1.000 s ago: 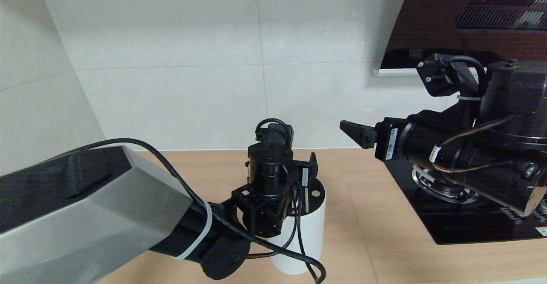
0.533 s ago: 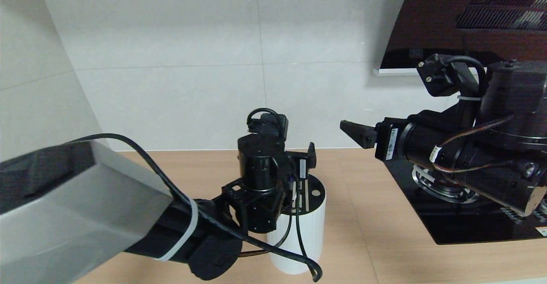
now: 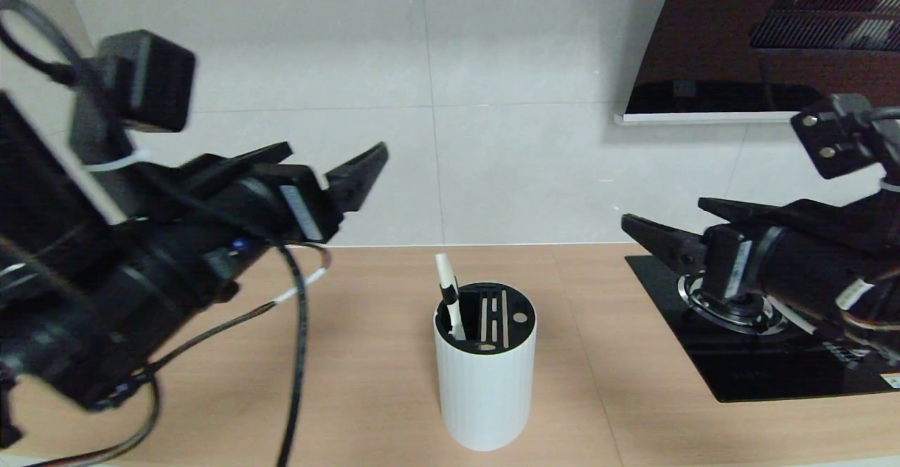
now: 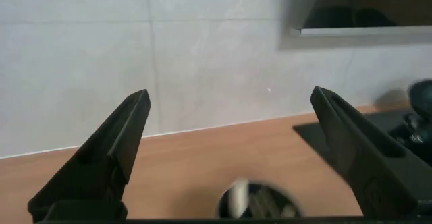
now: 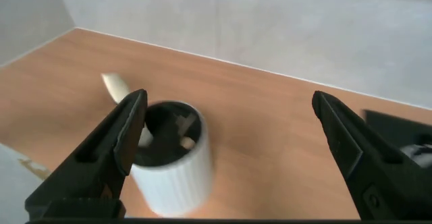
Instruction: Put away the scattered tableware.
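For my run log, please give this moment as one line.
left gripper: open, empty, raised left of holder | right gripper: open, empty, near stove | utensil: standing in holder | holder: on counter

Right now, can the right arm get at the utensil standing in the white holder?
Probably yes. The right gripper is open, off to the white holder's right with nothing between them. The utensil sticks up above the holder's rim, and the left gripper is raised off to the other side.
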Controlling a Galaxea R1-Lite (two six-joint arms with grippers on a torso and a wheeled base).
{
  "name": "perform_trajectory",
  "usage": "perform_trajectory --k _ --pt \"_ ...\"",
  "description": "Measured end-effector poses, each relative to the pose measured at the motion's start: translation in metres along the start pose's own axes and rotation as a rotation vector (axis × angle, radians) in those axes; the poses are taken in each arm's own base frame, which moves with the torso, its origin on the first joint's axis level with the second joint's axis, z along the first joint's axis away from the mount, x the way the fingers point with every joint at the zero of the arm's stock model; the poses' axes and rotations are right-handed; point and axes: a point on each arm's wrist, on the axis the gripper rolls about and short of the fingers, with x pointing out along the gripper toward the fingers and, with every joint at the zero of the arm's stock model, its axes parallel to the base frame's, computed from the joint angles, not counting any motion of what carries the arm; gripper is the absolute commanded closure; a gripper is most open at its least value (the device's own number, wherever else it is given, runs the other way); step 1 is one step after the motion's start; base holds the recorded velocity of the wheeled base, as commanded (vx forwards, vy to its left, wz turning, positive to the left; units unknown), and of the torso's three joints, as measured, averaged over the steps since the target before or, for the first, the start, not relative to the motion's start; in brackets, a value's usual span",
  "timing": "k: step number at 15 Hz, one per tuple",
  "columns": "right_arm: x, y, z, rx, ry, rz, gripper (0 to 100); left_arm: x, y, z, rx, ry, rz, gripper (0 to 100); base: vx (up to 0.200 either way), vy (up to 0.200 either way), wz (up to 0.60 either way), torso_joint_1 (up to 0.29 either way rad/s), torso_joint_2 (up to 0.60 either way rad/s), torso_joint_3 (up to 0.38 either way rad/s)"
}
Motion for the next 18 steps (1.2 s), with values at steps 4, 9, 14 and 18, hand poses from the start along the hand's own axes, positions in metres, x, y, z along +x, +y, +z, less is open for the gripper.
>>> perform_trajectory --k 4,9,14,18 --pt "-0.054 -0.034 -0.019 -0.001 -0.023 -0.095 0 -0.083 0.048 0.011 0.022 0.01 0.081 0 0.0 0.0 0.0 0.0 0.0 0.0" --pt "-0.136 -0.062 -0.045 0.024 -0.137 -0.236 0 -0.193 0.076 -0.003 0.046 0.026 0.182 0 0.0 0.0 0.0 0.0 0.0 0.0" --pt "-0.203 -0.066 -0.084 0.025 -0.157 -0.362 0 -0.264 0.074 -0.026 0.057 -0.088 0.313 0 0.0 0.0 0.0 0.0 0.0 0.0" --pt "-0.226 -0.06 -0.115 0.018 -0.207 -0.433 0 -0.28 0.069 -0.03 0.05 -0.184 0.425 0 0.0 0.0 0.0 0.0 0.0 0.0"
